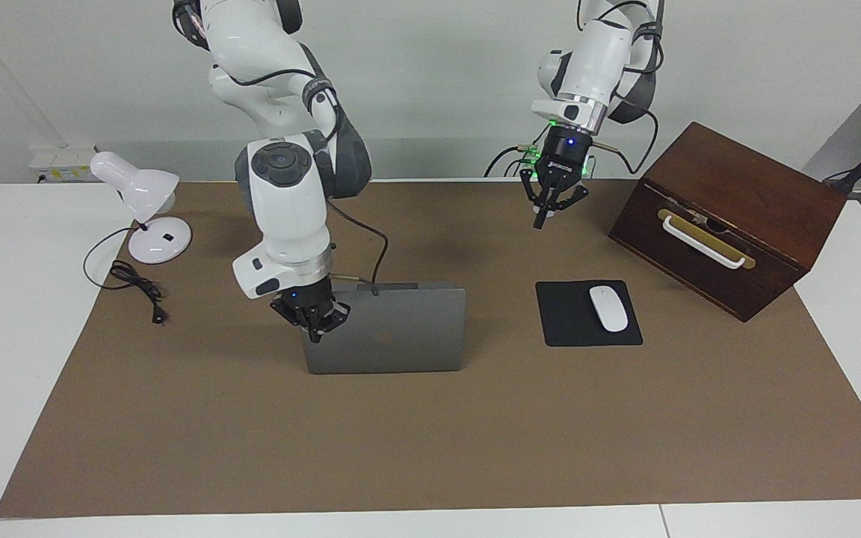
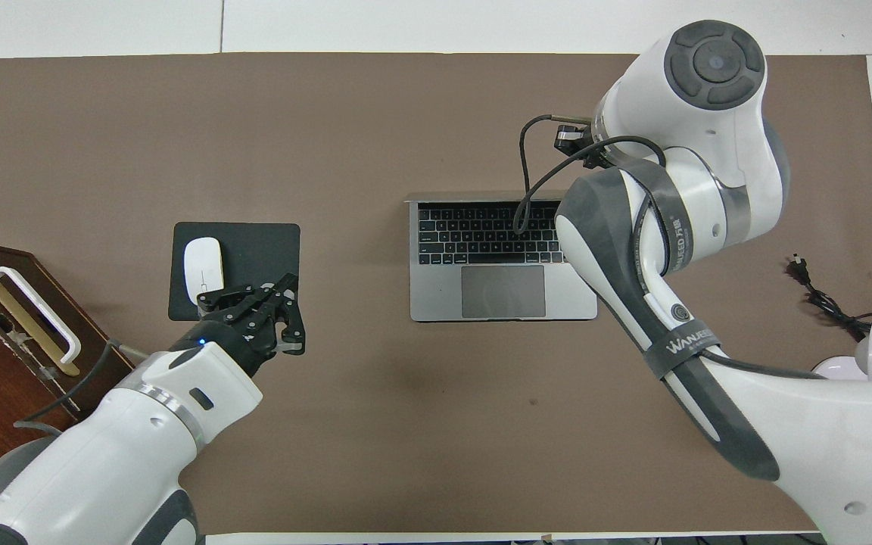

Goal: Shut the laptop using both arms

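On the brown tabletop (image 1: 430, 433) the laptop (image 1: 400, 336) stands open, right hand (image 1: 316, 323) at its lid, grip unclear, left hand (image 1: 550, 200) open in the air.

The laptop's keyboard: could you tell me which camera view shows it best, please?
The overhead view: the laptop stands open toward the robots, so its keys and trackpad show, partly covered by the right arm. The facing view shows only its lid's back with the logo, the right gripper at its corner.

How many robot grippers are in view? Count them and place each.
2. The right gripper is at the raised laptop lid's corner toward the right arm's end. The left gripper hangs over the mat, near the mouse pad.
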You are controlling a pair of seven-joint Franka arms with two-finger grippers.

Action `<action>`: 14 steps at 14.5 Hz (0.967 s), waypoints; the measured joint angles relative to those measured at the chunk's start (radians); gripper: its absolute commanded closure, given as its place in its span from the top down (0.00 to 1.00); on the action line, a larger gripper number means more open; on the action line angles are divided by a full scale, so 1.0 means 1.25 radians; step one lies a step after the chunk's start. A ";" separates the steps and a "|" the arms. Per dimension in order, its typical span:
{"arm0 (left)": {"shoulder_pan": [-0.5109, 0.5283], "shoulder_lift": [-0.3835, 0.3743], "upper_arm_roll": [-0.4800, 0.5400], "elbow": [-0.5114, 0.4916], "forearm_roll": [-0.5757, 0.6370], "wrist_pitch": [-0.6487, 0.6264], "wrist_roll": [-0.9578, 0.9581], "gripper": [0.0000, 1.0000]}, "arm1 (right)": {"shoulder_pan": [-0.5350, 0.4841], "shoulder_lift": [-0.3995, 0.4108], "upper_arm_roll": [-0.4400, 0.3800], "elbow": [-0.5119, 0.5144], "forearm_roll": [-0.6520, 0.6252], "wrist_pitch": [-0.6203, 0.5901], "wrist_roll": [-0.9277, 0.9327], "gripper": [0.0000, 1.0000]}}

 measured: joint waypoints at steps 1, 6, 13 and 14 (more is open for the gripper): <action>-0.018 0.005 0.000 -0.010 0.000 0.020 0.000 0.00 | 0.001 0.000 0.004 0.013 0.032 -0.039 -0.002 0.00; -0.104 0.112 0.000 -0.040 0.000 0.179 0.000 0.00 | -0.002 -0.002 0.005 0.048 0.163 -0.173 -0.008 0.00; -0.165 0.312 0.001 -0.039 0.000 0.388 0.000 0.00 | -0.017 0.000 0.004 0.043 0.172 -0.193 -0.009 0.00; -0.165 0.319 0.001 -0.038 0.000 0.391 0.001 0.00 | -0.018 0.000 0.004 0.043 0.175 -0.193 -0.010 0.00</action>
